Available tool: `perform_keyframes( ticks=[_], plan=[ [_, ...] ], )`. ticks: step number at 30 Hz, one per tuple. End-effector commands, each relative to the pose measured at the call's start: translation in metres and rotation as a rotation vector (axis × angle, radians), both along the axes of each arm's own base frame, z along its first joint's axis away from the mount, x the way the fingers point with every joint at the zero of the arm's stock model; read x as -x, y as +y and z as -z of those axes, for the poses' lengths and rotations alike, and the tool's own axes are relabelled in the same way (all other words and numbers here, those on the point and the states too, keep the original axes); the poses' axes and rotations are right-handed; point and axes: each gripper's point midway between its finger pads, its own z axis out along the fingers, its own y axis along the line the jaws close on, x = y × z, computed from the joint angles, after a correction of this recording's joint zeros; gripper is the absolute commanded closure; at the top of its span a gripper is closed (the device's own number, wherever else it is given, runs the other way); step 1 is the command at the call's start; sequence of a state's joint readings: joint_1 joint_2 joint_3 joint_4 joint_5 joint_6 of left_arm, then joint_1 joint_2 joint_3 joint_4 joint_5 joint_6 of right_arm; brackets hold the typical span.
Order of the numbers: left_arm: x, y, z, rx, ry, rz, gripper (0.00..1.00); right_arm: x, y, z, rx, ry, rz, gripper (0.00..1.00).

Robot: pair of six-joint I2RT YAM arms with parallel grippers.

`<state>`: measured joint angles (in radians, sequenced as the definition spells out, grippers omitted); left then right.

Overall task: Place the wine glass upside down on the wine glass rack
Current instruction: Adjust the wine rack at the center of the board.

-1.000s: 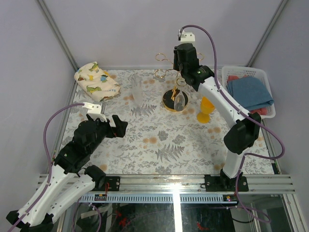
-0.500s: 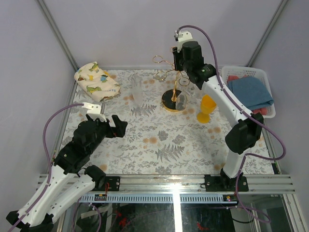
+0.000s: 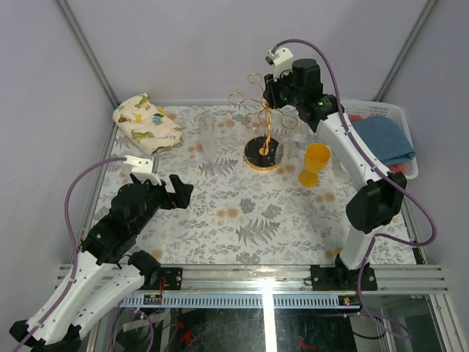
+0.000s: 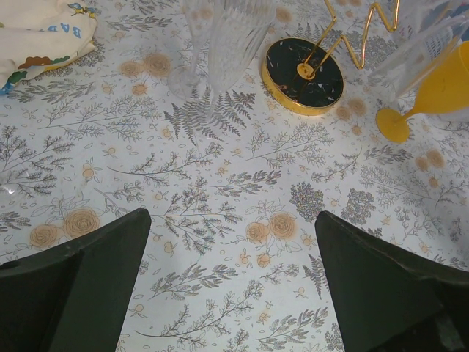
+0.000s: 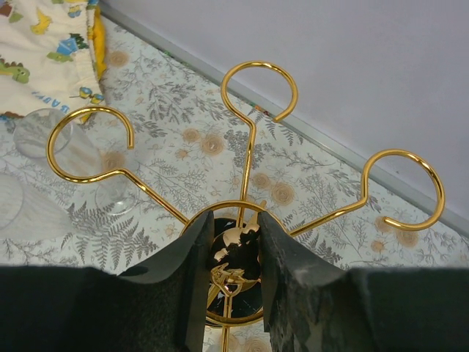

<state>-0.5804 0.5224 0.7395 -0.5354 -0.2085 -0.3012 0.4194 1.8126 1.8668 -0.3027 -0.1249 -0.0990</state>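
The left gripper (image 4: 233,220) is spread wide, nothing touched. Over the wine glass rack (image 4: 322,81), the right gripper (image 5: 231,220) is closed on the rack's central hub. Rightmost, a blue cloth (image 3: 379,141) and something red (image 3: 355,117) are kept in a white basket (image 3: 374,105).

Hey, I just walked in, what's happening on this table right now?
The right gripper is up over the gold wine glass rack, its jaws closed on the crown's hub. A clear wine glass shows just right of the rack, beside a yellow goblet; I can't tell if it hangs there yet. The left gripper hovers open, away from the rack.
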Motion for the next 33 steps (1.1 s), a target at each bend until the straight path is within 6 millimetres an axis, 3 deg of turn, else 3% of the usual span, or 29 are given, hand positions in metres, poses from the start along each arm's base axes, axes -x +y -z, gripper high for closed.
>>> perform_keyframes(
  ticks=[1, 6, 11, 13, 15, 17, 29, 33],
  plan=[
    [-0.002, 0.001, 0.001, 0.002, -0.007, -0.009, 0.05, 0.014, 0.014, -0.021, -0.024, -0.046, -0.19, 1.0],
    [-0.003, 0.001, 0.002, -0.001, -0.003, -0.01, 0.06, 0.024, 0.023, -0.023, -0.025, -0.045, -0.35, 1.0],
    [-0.003, 0.0, 0.003, -0.004, -0.001, -0.008, 0.06, 0.022, 0.022, -0.027, -0.03, -0.054, -0.371, 1.0],
    [-0.003, 0.001, 0.002, -0.002, -0.003, -0.011, 0.05, 0.02, 0.022, -0.03, -0.037, -0.06, -0.363, 0.88],
    [-0.003, 0.001, 0.002, -0.002, -0.004, -0.013, 0.06, 0.019, 0.022, -0.034, -0.053, -0.065, -0.348, 0.68],
    [-0.003, 0.001, 0.002, -0.001, -0.004, -0.013, 0.05, 0.018, 0.02, -0.039, -0.059, -0.074, -0.328, 0.57],
    [-0.002, 0.002, 0.001, 0.001, -0.007, -0.016, 0.05, 0.016, -0.012, -0.077, -0.197, -0.138, -0.054, 0.23],
    [-0.003, 0.003, 0.002, -0.001, -0.006, -0.019, 0.05, 0.024, -0.021, -0.097, -0.276, -0.191, 0.063, 0.19]
  ],
)
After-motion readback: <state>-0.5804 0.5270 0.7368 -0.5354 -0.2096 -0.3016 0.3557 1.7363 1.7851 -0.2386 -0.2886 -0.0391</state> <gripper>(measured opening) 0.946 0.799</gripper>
